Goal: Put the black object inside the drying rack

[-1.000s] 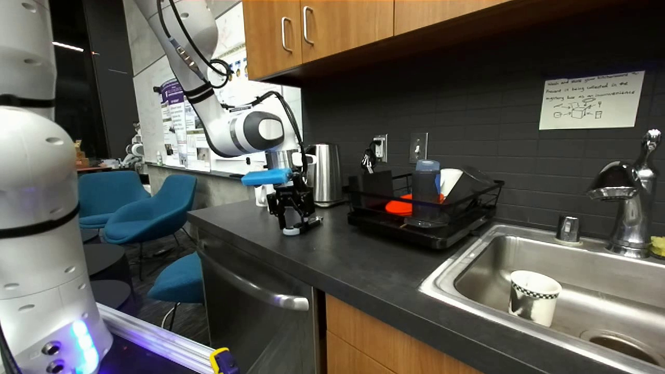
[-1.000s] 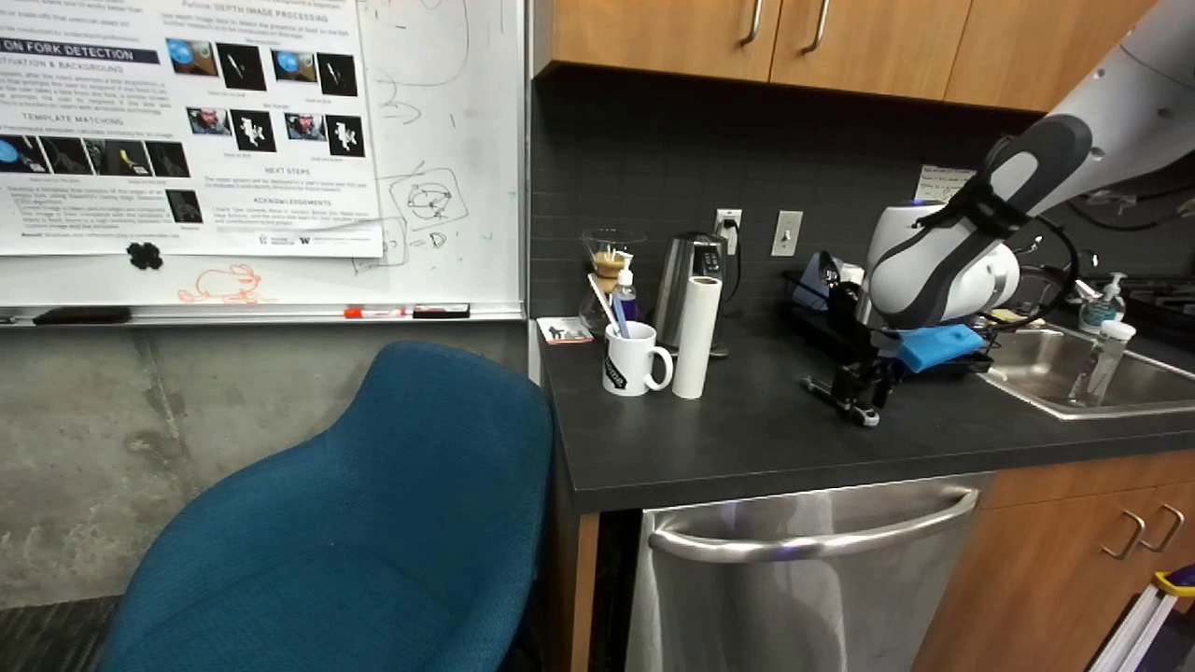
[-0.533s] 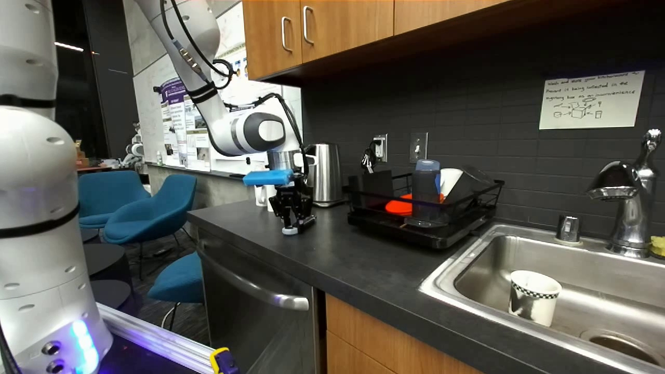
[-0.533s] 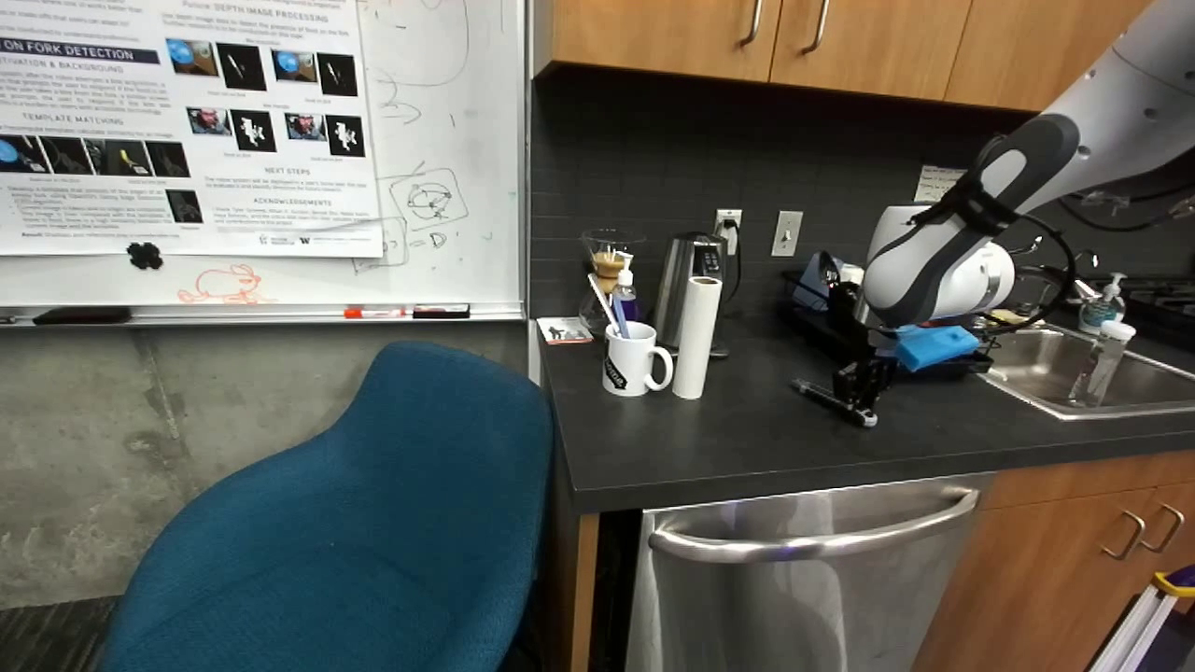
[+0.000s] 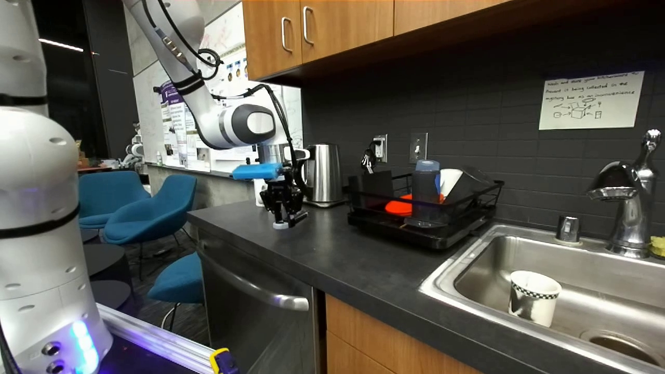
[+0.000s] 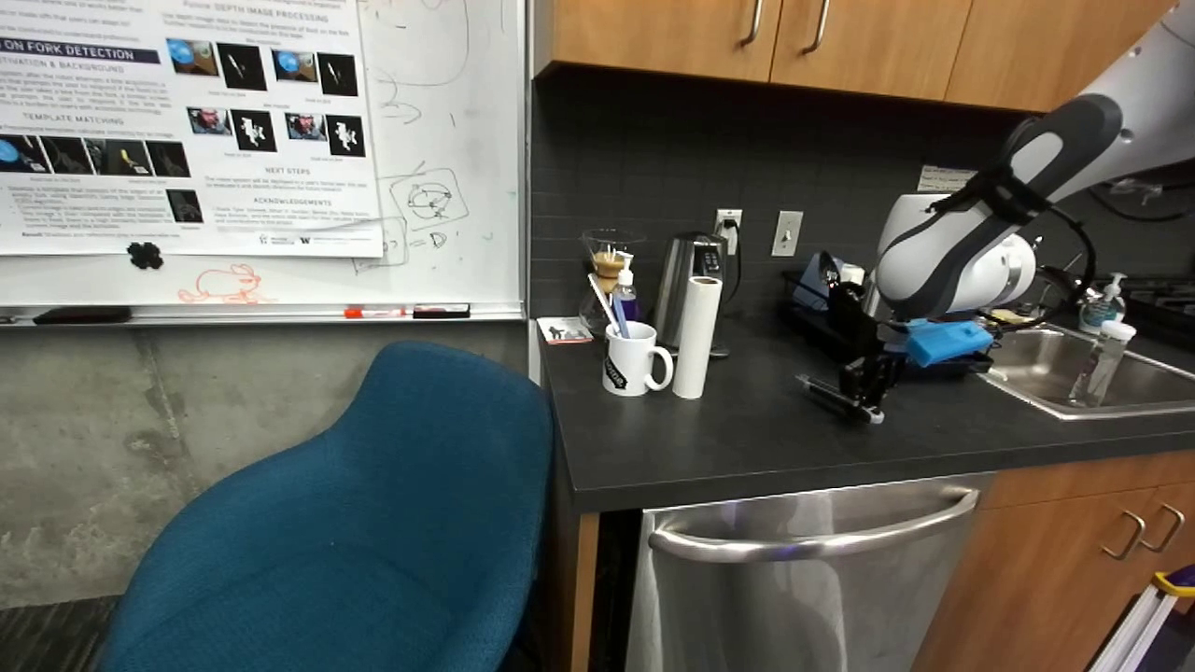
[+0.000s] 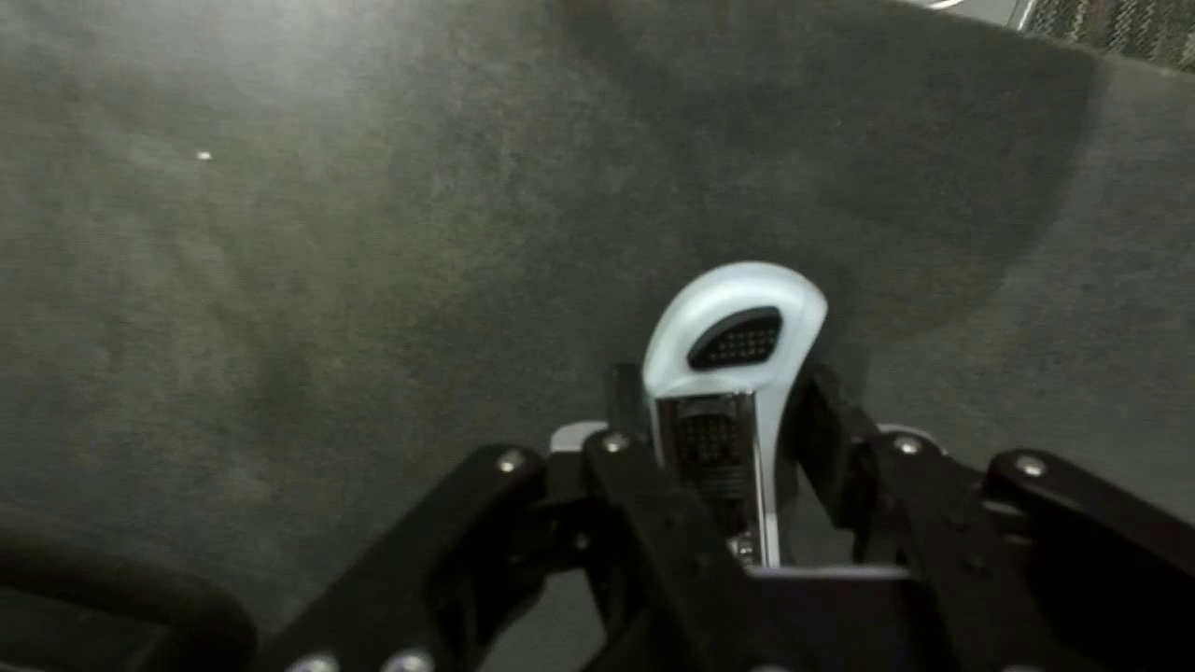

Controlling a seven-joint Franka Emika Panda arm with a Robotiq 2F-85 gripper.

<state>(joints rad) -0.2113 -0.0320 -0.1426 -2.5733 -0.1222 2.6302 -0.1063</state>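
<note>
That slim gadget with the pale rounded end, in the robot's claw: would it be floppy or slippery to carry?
In an exterior view the gadget juts out straight, so it is probably stiff. It gleams along one edge, so its surface may be smooth and could slip in the gripper. Being long and narrow, it might swivel if pinched off-centre.

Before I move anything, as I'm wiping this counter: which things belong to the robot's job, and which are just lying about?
For the job: gripper, black tool in its grip, dish rack.
Just lying about: kettle, mug, white roll, checkered cup.
</note>
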